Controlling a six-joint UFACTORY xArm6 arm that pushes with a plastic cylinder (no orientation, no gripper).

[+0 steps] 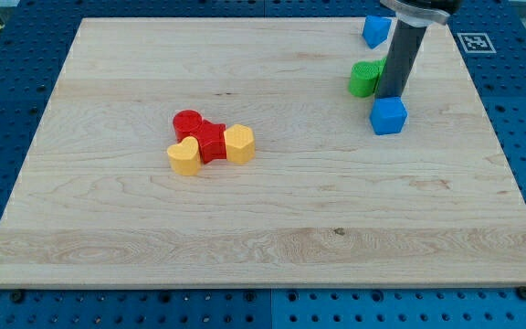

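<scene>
My tip (390, 95) comes down at the view's upper right, right behind a blue cube (389, 116) and touching or almost touching its top edge. A green block (364, 79) sits just to the tip's left, partly hidden by the rod. Another blue block (376, 30) lies farther up, near the board's top edge. Left of centre is a tight cluster: a red round block (188, 122), a red star-like block (210, 143), a yellow heart-shaped block (184, 156) and a yellow hexagonal block (239, 143).
The blocks rest on a pale wooden board (263, 228) set on a blue perforated table. A black-and-white marker tag (474, 41) lies off the board at the upper right.
</scene>
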